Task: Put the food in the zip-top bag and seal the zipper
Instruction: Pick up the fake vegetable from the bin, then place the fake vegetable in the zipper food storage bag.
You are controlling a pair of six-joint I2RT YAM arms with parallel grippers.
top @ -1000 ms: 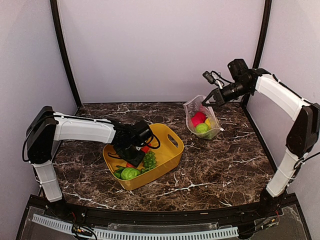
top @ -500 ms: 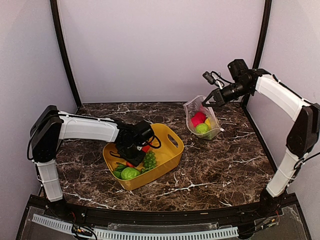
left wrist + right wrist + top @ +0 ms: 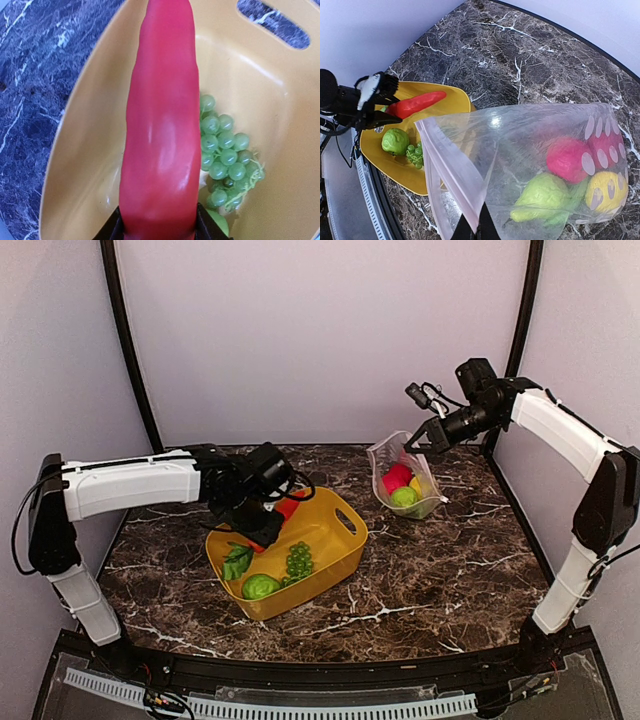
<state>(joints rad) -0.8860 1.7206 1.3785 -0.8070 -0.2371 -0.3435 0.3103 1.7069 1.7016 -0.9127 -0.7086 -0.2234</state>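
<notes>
Top view: high at near side, facing back wall [image 3: 320, 340]; whole bench [image 3: 440, 570] in frame. Left wrist view: very close, looking down along carrot [image 3: 160, 125] into yellow tub [image 3: 280, 100], both filling frame. Right wrist view: close on zip-top bag [image 3: 520, 150] at lower right, looking across bench toward tub at left. All three share tub and carrot.

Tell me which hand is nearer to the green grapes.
Left. The left hand, gripping the carrot, is over the yellow tub right beside the grapes; the right hand is across the table, pinching the zip-top bag at its mouth.
</notes>
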